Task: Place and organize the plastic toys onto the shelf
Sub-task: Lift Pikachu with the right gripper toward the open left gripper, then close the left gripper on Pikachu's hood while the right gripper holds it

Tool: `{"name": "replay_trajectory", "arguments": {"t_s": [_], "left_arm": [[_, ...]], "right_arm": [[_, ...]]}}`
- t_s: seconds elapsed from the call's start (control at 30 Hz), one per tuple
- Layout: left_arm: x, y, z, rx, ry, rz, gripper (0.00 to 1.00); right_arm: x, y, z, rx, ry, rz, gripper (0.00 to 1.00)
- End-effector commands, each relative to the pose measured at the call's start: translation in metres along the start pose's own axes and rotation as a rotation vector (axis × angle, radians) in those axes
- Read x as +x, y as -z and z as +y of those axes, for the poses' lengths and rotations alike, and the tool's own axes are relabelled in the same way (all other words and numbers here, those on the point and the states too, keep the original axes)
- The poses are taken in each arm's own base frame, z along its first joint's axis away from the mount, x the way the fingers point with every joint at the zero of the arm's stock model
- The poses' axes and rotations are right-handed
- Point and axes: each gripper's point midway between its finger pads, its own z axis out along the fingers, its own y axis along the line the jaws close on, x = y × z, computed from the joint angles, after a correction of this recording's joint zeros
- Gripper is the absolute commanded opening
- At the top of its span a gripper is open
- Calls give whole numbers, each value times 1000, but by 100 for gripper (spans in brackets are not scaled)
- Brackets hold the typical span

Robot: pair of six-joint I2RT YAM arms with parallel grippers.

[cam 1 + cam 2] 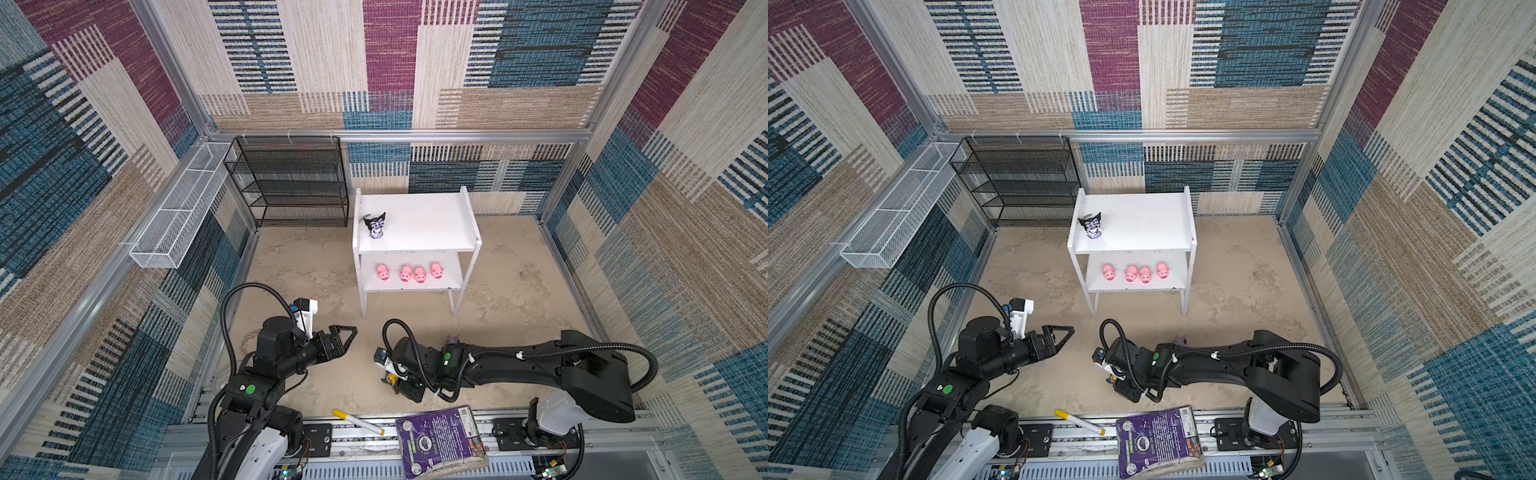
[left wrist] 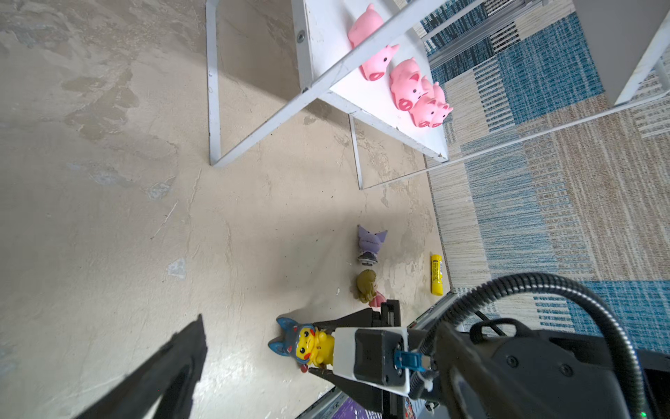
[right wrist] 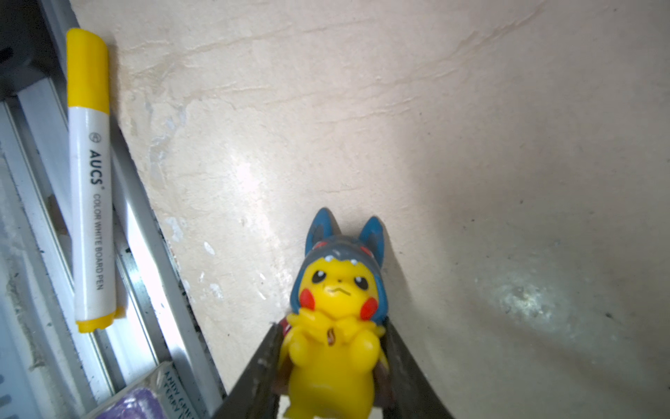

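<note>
Presently my right hand grips the yellow blue-hooded toy on the bench, the shelf at twelve o'clock beyond it; left hand open.

Stereo pair overhead, wrist views low, sharing yellow toy

4 pigs, 1 yellow fig, 3 other figs (8 total).

The right gripper pinches the yellow blue-hooded toy near the blonde girl.
</note>
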Motion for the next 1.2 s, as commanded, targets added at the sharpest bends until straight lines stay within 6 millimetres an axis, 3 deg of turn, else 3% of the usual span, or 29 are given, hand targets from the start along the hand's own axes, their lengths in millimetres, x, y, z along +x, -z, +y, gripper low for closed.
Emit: {"name": "replay_trajectory", "arguments": {"t_s": [0.0,0.17,0.4,0.6,0.73,0.93,1.17], "left_arm": [[-2,-1,-8,40,-28,5,98],[2,0,-35,175,-61,65,98],[8,12,-82,398,-125,185,98],[13,23,-109,533,-148,275,97],[15,26,-119,564,-165,306,94],[31,15,-135,560,-208,386,93],[36,-2,-140,488,-243,416,81]], "right_arm": [[-11,4,-3,18,-4,-47,34],[-27,25,-4,29,0,-185,32],[-66,96,-6,49,18,-557,32],[-81,156,-12,86,4,-800,31],[-84,185,-15,99,-8,-938,31],[-94,204,-12,89,7,-1036,30],[-97,210,-5,63,33,-1070,30]]}}
